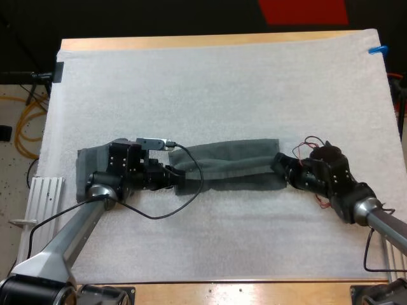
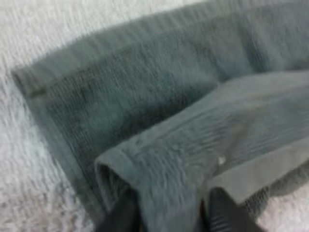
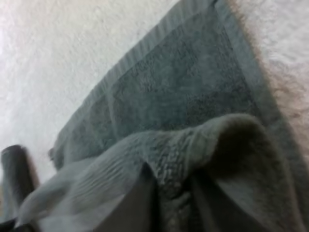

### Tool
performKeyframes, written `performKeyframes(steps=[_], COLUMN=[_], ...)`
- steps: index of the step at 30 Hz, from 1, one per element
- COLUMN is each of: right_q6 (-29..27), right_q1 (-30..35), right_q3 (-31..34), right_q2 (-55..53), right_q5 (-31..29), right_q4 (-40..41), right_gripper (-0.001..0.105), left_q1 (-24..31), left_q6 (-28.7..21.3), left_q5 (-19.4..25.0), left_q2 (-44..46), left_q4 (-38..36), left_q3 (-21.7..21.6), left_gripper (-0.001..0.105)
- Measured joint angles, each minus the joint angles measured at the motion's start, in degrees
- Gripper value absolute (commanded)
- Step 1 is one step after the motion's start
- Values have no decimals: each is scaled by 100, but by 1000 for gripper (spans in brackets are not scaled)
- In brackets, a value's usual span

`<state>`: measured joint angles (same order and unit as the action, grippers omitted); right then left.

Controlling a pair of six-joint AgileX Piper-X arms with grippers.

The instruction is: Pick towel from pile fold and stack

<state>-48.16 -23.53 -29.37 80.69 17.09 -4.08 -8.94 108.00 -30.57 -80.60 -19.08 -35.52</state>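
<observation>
Table (image 1: 191, 42) with mat (image 1: 222, 76) on top. Towel (image 1: 235, 162) lies mid-mat, stretched flat between both arms, long axis left to right, partly doubled over along the near edge. More grey-green cloth (image 1: 89, 166) sits under the left arm at the mat's left; can't tell if it's a separate towel. Left gripper (image 1: 180, 178) is clamped on the towel's left end, fingers (image 2: 222, 217) pinching a folded edge. Right gripper (image 1: 278, 164) is clamped on the right end, cloth bunched between its fingers (image 3: 140, 198).
</observation>
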Motion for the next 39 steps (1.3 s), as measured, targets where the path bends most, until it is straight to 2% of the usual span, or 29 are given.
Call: performKeyframes(steps=[2,4,9,15,20,24,28,30,33,35,37,39], right_q6=[-22,-156,-712,-1484,-1967,-2032,-2242,-2530,-3128,-3474,-3909,-4154], right_q1=[0,0,29,29,29,29,-16,-84,-262,-419,-564,-680], right_q3=[0,0,-41,-441,-771,-840,-852,-870,-968,-1105,-1361,-1658], right_q2=[118,182,205,205,46,-255,-606,-785,-1059,-1247,-1358,-1397], right_q5=[177,268,304,304,304,293,321,383,379,234,104,-13], right_q4=[-323,-605,-1276,-1447,-1373,-1335,-747,-341,371,935,1574,2182], right_gripper=[56,65,64,64,64,64,64,61,41,14,0,0], left_q1=[12,22,24,24,24,24,24,24,24,24,24,24], left_q6=[-3,-9,-303,-830,-1020,-1029,-1029,-1076,-1310,-1392,-1414,-1415], left_q5=[133,155,26,26,166,292,306,305,305,305,309,339], left_q2=[-2,-11,-20,112,716,1337,1976,2280,2723,3004,3224,3438], left_q4=[43,116,290,290,290,251,-109,-423,-921,-1301,-1658,-2075], left_q3=[2,0,-198,-670,-893,-897,-897,-897,-897,-897,-897,-897], left_gripper=[43,43,43,43,43,43,43,43,44,50,56,60])
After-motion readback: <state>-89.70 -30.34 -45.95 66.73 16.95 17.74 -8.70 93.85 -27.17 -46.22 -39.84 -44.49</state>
